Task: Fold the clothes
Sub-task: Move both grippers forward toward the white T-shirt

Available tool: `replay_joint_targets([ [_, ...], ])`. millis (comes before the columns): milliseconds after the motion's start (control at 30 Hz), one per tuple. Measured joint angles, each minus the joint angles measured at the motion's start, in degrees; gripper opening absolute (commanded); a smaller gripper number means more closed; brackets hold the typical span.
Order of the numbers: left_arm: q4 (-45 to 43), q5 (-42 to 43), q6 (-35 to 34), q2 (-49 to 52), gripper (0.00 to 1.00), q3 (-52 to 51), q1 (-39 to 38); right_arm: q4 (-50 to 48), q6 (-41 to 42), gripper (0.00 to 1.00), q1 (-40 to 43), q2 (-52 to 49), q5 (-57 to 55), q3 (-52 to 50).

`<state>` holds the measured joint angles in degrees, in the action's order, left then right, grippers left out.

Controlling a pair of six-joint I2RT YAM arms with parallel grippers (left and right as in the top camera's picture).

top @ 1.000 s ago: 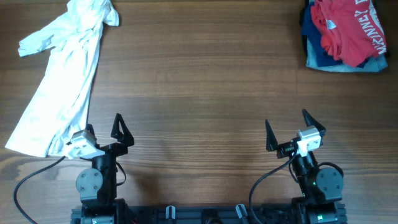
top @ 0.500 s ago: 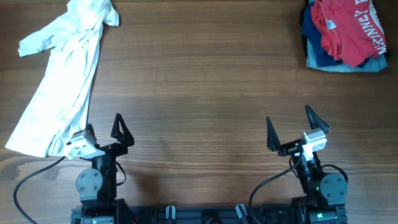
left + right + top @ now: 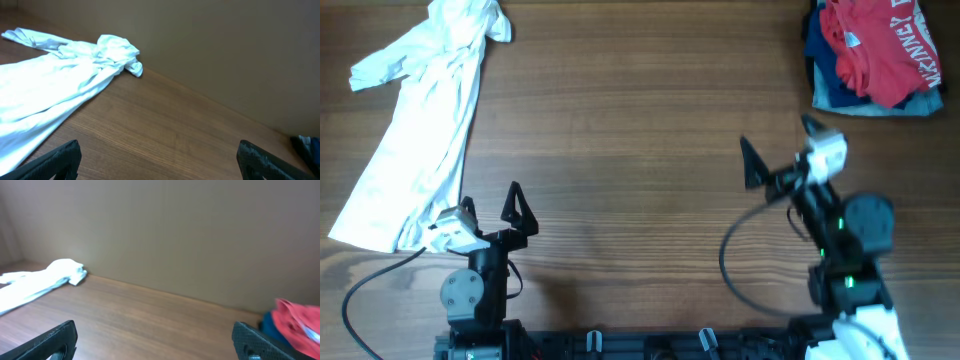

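Nearest the camera side, the left pincer (image 3: pixel 492 202) sat by the front edge of the desk (image 3: pixel 620 150) with its fingers spread wide and nothing between them. Its left fingertip was well above the bottom hem of the white T-shirt (image 3: pixel 420 130), not touching it. The right pincer (image 3: pixel 775 150) was also spread all the way and empty, sitting further out over bare wood on the right half of the desk.

The shirt itself was a long rumpled strip running up the left side, wider at the near end and bunched into a lump at the far left corner, with one sleeve sticking out to the left. No lettering was showing.

Way over in the far right corner there was a red garment (image 3: pixel 880 50) with white letters, piled on top of some blue folded garments (image 3: pixel 830 85), well apart from both arms.
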<state>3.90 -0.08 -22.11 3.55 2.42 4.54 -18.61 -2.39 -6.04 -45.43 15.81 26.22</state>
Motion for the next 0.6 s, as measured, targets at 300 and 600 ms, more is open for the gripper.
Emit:
replay_joint_targets([
  [300, 0.33, 0.39, -0.02, 12.48, 1.0, 7.41, 0.0, 3.06, 0.66, 1.0, 0.0, -16.39, 7.8, 13.2],
  [600, 13.51, 3.26, 0.42, 35.82, 1.0, 29.7, 0.0, 20.09, 0.63, 1.0, 0.0, -24.81, 8.59, 28.37],
])
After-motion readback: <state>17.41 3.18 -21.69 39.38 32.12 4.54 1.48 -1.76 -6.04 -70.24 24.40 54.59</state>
